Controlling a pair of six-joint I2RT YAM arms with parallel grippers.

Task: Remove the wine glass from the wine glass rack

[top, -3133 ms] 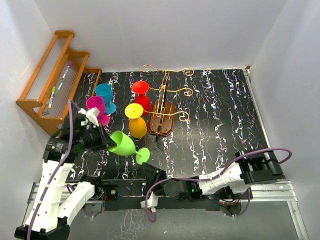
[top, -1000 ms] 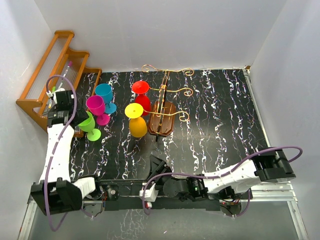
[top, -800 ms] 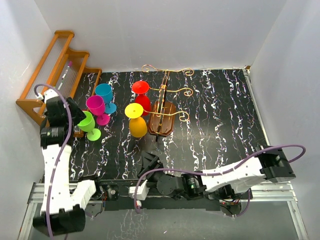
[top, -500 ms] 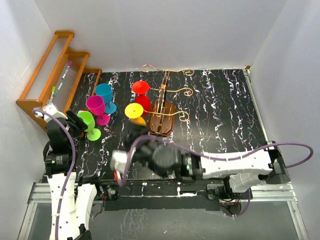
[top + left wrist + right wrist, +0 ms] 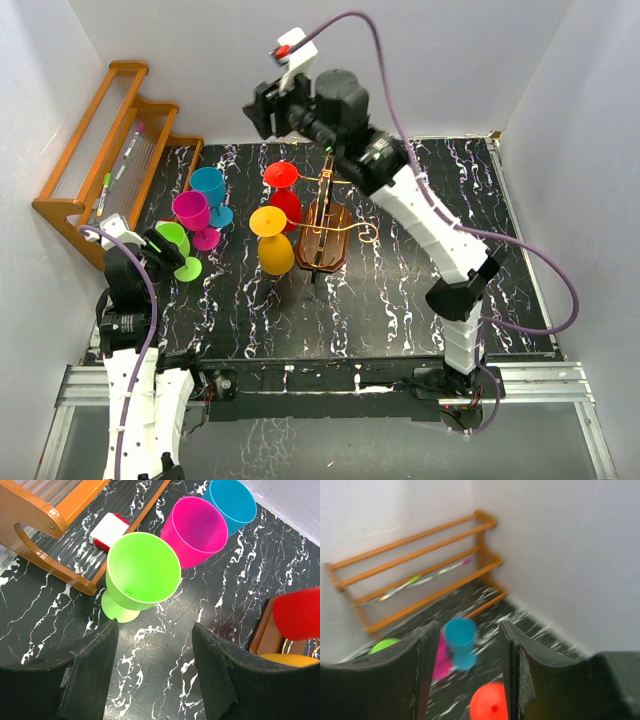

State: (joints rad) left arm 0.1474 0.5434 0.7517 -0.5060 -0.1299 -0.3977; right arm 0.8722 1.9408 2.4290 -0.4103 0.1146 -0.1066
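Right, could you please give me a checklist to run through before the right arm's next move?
1. Right gripper open: ok.
2. Left gripper open, clear of the green glass: ok.
3. Green glass upright on the table: ok.
4. Wine glass rack emptied: not ok; red glass and yellow glass hang on it.
5. Right gripper aligned with the red glass: cannot tell; right wrist view is blurred.

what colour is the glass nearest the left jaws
The glass is lime green, clearest in left wrist view.
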